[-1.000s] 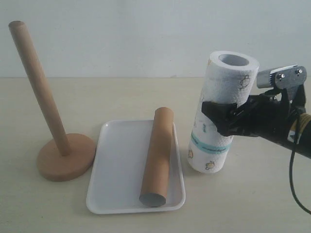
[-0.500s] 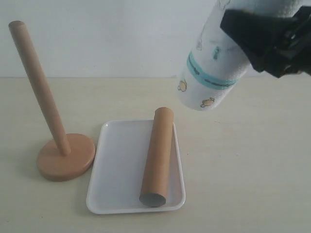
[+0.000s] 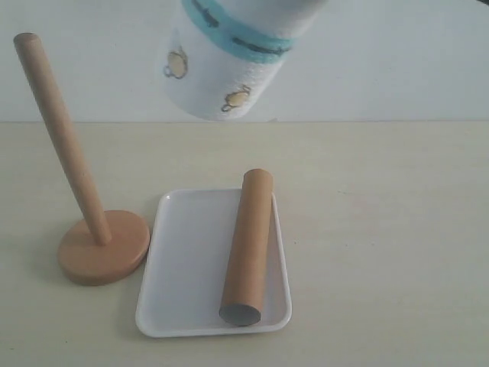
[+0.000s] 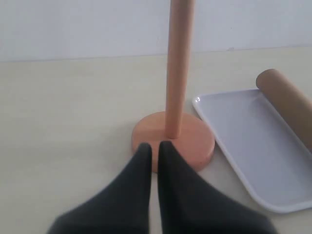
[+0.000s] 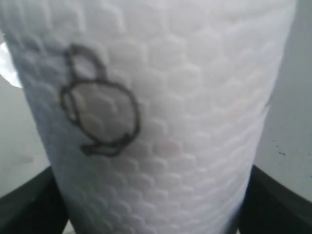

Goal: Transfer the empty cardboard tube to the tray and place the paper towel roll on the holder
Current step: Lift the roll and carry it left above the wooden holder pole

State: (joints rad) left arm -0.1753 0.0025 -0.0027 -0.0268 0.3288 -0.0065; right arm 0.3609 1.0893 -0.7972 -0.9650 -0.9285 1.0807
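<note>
The paper towel roll (image 3: 229,57) hangs tilted high in the air, teal band near its lower end, above the tray. In the right wrist view the roll (image 5: 156,112) fills the picture, and my right gripper (image 5: 153,209) is shut on it, with dark fingers (image 5: 275,202) on both sides. The holder (image 3: 103,256) stands at the left with its pole (image 3: 61,138) bare. The empty cardboard tube (image 3: 248,245) lies in the white tray (image 3: 191,252). My left gripper (image 4: 154,148) is shut and empty, well short of the holder's base (image 4: 190,141).
In the left wrist view the tray (image 4: 243,141) with the tube's end (image 4: 287,102) lies beside the holder. A pale wall rises behind the beige table. Neither arm shows in the exterior view.
The roll has been lifted off the table at the right and carried up and to the left, tilting as it went. The right gripper has left the exterior view through the top.
</note>
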